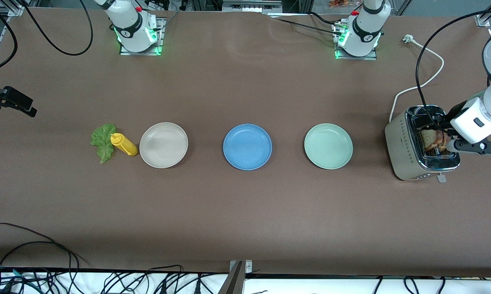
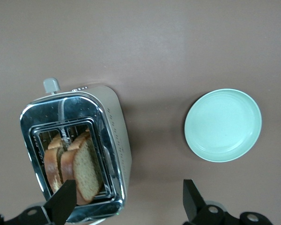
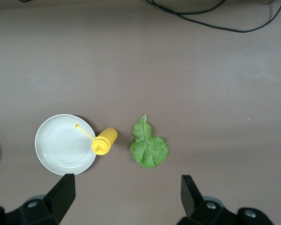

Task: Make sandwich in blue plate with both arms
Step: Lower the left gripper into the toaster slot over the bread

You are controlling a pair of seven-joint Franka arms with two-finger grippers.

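Left wrist view showed the left pincer [image 2: 129, 201] wide open, empty, over a toaster [image 2: 110, 140] holding two bread slices [image 2: 84, 168]; the right pincer [image 3: 126, 199] hung open, empty, over one lettuce leaf [image 3: 149, 147]. Three plates sat apart, the blue plate [image 1: 247, 147] between.

I see two white jointed arms with black joint bands, other arms at the far edge of the table [image 1: 363, 30], each base lit green with a small red knob. My left gripper [image 2: 129, 201] and right gripper [image 3: 126, 199] have matte black wedge-shaped fingers.
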